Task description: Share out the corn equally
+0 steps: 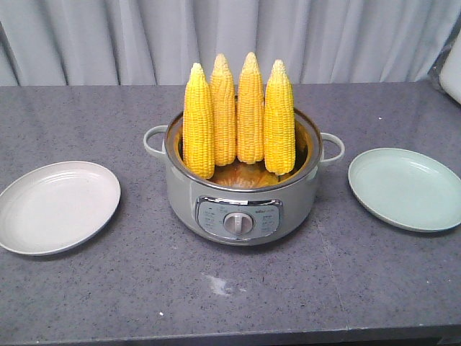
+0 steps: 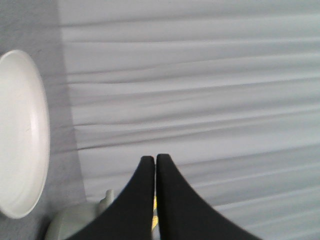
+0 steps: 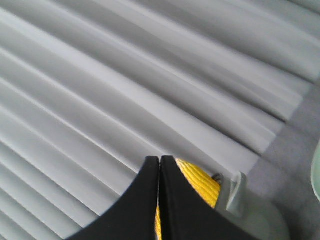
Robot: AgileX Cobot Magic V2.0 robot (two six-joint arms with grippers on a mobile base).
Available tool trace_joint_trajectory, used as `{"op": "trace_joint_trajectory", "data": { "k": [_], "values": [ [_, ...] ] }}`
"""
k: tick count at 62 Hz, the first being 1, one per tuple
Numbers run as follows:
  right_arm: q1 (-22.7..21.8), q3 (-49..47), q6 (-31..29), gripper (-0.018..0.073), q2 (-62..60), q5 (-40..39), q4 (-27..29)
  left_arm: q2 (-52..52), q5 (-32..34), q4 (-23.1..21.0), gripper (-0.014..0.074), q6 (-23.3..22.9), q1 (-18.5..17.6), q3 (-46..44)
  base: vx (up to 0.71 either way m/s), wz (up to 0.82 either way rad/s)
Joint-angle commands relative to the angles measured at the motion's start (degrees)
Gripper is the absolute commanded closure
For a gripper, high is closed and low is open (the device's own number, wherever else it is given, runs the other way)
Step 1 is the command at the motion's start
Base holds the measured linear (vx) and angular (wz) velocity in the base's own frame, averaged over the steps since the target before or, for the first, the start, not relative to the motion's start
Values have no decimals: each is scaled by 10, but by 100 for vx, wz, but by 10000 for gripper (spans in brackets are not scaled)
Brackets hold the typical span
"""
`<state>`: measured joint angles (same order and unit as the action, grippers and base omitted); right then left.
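**Position of the task's thing.** The corn (image 1: 250, 108), four cobs, stands in the open pot (image 1: 180, 194) at the middle of the surface (image 1: 216, 295). All four are upright with their tapered tips up and their butts down inside the pot. They stand shoulder to shoulder in a row across its width. The white plate (image 1: 57, 209) lies to the left of the pot and the green plate (image 1: 407, 189) to the right. Both are bare and each is well apart from the pot.

**Pincers.** Neither arm shows in the front view. The left pincer (image 2: 156, 157) has its fingers pressed together and holds nothing. The right pincer (image 3: 160, 159) is the same. Both point toward the curtain (image 1: 324, 36).

**Governing relation.** In each wrist view the pot sits at the bottom edge, so the cobs lie ahead of and below both pincers. In the right wrist view a cob (image 3: 200, 182) shows plainly just beside the fingers. In the left wrist view only a yellow sliver (image 2: 155, 215) shows behind them. The right arm therefore appears better lined up, though which arm is nearer cannot be told for certain.

**Judgement.** The long axis is vertical, so a grasp calls for parted fingers closing across a cob's upper shaft from the side. An even split means two cobs per plate, and none has been moved yet.
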<state>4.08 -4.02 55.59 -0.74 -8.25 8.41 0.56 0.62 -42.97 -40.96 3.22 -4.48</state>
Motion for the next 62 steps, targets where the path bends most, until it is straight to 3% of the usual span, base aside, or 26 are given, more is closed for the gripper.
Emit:
{"op": "trace_joint_trajectory", "data": {
  "k": [1,9,13,18,27,38,44,49,55,62],
  "values": [
    [0,-82,-4,561,-2,2,-132,9,21,88,603,74,-1,-80,0,0],
    [0,-186,-3,561,23,111,-274,-9,-57,171,603,169,-1,-178,0,0],
    [0,-235,-10,561,48,138,-310,-33,-103,170,603,216,-1,-222,0,0],
    [0,-283,-48,561,87,141,-316,-79,-159,148,603,280,-1,-266,0,0],
    [0,-357,-159,561,185,137,-307,-164,-210,55,603,416,-1,-320,0,0],
    [0,-423,-303,561,306,138,-307,-257,-217,-92,603,639,-1,-374,0,0],
    [0,-456,-402,561,360,149,-310,-301,-238,-171,603,780,-1,-406,0,0],
    [0,-484,-473,561,397,161,-309,-337,-269,-227,603,869,-1,-432,0,0],
    [0,-515,-517,561,433,195,-307,-376,-298,-277,603,920,-1,-451,0,0],
    [0,-555,-547,561,467,257,-307,-410,-315,-312,603,931,-1,-458,0,0]
  ]
}}
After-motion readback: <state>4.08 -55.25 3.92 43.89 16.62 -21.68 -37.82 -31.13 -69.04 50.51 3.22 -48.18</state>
